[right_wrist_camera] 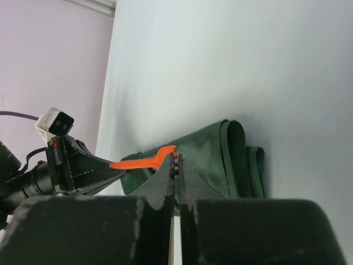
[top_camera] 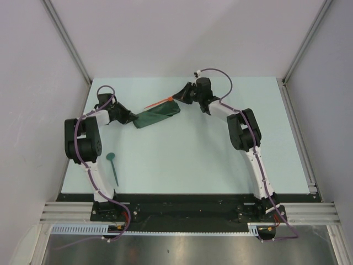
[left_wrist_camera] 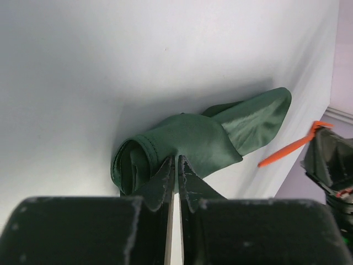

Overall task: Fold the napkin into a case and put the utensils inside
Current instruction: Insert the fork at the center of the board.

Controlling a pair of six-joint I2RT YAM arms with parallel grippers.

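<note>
The case [top_camera: 158, 116] lies folded on the far part of the desk [top_camera: 209, 160]. The left hand [top_camera: 132, 118] is pinched together on the cloth at the case's left end. At the case's right end, the right hand [top_camera: 176, 99] is clamped on the orange utensil [top_camera: 159, 103], which juts leftward along the case's far edge. The teal utensil [top_camera: 113, 170] lies well apart from the case, on its near side.

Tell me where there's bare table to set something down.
Widest bare patch: the middle of the table, bordered by the teal utensil on the left, the right arm on the right, the napkin beyond. The far right corner past that arm is free. Crowded at the napkin: left hand grips it, right hand holds the orange utensil.
</note>
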